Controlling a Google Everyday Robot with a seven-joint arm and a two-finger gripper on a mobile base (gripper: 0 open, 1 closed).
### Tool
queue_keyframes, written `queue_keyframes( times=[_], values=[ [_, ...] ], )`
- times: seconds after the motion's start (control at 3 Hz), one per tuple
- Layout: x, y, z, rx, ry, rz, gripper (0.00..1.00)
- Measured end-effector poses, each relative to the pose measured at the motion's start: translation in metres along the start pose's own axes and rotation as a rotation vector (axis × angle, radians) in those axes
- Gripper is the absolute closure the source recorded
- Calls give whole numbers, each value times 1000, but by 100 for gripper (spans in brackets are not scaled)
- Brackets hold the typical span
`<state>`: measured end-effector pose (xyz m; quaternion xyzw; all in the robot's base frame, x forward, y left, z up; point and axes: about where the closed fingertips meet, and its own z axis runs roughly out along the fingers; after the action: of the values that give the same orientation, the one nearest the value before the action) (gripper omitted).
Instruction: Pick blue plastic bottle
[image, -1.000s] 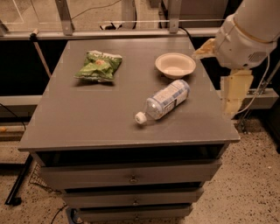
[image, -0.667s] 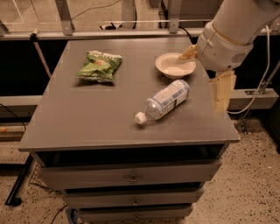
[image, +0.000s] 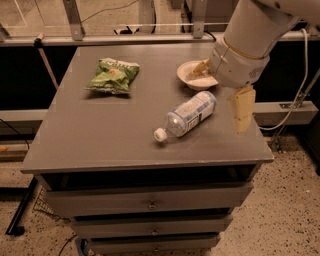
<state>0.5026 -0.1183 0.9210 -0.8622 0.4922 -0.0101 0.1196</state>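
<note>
The blue plastic bottle (image: 187, 117) lies on its side on the grey cabinet top (image: 100, 135). Its white cap points to the front left and its base points toward the bowl. My gripper (image: 218, 101) hangs from the white arm at the upper right, just right of the bottle's base and above the table. It is open and empty. One cream finger (image: 243, 111) points down near the right edge. The other finger (image: 199, 70) reaches over the bowl.
A cream round bowl (image: 196, 76) stands behind the bottle, partly covered by my arm. A green snack bag (image: 113, 76) lies at the back left. Drawers sit below the top. A rail and cables run behind, and a cable hangs at the right.
My arm and gripper have moved left, from beyond the table's right edge to over the bowl and the bottle's base. The bottle, bowl and bag have not moved.
</note>
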Motion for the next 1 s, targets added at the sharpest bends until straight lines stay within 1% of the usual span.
queue_keyframes(
  times=[0.33, 0.67, 1.0],
  values=[
    [4, -6, 10, -41, 48, -34, 0],
    [12, -13, 24, -89, 89, -74, 0],
    [25, -24, 44, -134, 128, -95, 0]
  ],
)
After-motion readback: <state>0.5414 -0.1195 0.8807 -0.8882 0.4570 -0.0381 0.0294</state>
